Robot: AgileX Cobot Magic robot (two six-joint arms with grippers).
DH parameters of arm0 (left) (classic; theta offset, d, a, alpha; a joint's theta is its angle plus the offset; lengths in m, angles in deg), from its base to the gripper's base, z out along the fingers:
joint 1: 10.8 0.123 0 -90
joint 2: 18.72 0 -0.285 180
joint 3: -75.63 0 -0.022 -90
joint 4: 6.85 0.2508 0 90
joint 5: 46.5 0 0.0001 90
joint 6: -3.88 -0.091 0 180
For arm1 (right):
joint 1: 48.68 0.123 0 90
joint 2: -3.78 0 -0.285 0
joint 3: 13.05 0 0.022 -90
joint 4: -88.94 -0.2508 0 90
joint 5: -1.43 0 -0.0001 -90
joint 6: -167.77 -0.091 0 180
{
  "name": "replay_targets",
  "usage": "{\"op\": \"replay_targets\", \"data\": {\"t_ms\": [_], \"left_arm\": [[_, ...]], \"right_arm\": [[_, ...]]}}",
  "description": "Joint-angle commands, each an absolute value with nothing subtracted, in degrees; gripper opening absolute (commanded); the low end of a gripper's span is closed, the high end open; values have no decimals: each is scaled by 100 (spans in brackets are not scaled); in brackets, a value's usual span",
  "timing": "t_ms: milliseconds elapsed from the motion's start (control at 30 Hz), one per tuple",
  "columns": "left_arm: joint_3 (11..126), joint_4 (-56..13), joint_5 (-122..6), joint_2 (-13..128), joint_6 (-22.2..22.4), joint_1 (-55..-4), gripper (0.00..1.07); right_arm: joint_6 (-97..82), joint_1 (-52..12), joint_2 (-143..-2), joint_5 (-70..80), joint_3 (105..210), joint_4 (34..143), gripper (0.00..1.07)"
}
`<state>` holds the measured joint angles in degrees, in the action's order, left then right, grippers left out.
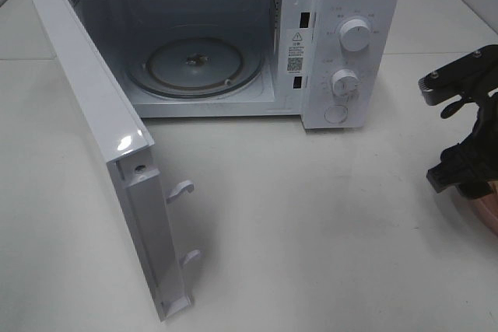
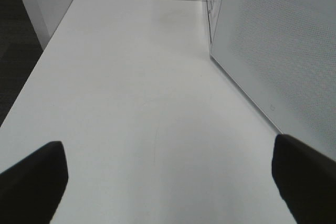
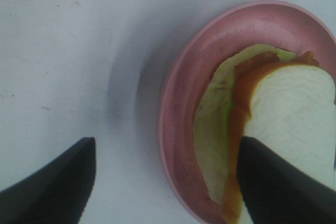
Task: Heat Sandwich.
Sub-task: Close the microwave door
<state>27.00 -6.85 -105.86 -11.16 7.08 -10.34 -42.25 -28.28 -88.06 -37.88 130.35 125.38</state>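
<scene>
The sandwich (image 3: 294, 108) lies on a round pink plate (image 3: 178, 103): white bread, with pale green and orange-pink filling showing at its edge. My right gripper (image 3: 168, 182) is open just above the plate, its rim between the fingers; one finger is over the bare table and the other over the sandwich. In the exterior high view the right gripper (image 1: 465, 162) is at the far right edge, with only a sliver of the plate (image 1: 489, 206) below it; the sandwich is hidden there. My left gripper (image 2: 168, 182) is open and empty over bare table.
A white microwave (image 1: 354, 44) stands at the back with its door (image 1: 101, 138) swung wide open to the left. Its glass turntable (image 1: 194, 64) holds nothing. In the left wrist view the microwave's door (image 2: 278, 40) is close beside the left gripper.
</scene>
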Motion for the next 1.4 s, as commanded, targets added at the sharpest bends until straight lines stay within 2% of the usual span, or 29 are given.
{"op": "replay_targets", "data": {"t_ms": [33,467,600,1033,1400], "left_arm": [[2677,-731,-10540,-1265,714,-1017,101],[2677,-731,-10540,-1265,714,-1017,101],[2677,-731,-10540,-1265,714,-1017,101],[2677,-731,-10540,-1265,714,-1017,101],[2677,-731,-10540,-1265,714,-1017,101]], "right_arm": [[-3973,-2862,-8537,-3977,13052,12320,80],[-2919,-2862,-6973,-4779,13052,10940,80],[-2243,-2862,-6027,-5037,13052,10349,78],[-1962,-2862,-3879,-5621,13047,10195,77],[-1991,-2862,-2670,-6177,13047,10195,77]]}}
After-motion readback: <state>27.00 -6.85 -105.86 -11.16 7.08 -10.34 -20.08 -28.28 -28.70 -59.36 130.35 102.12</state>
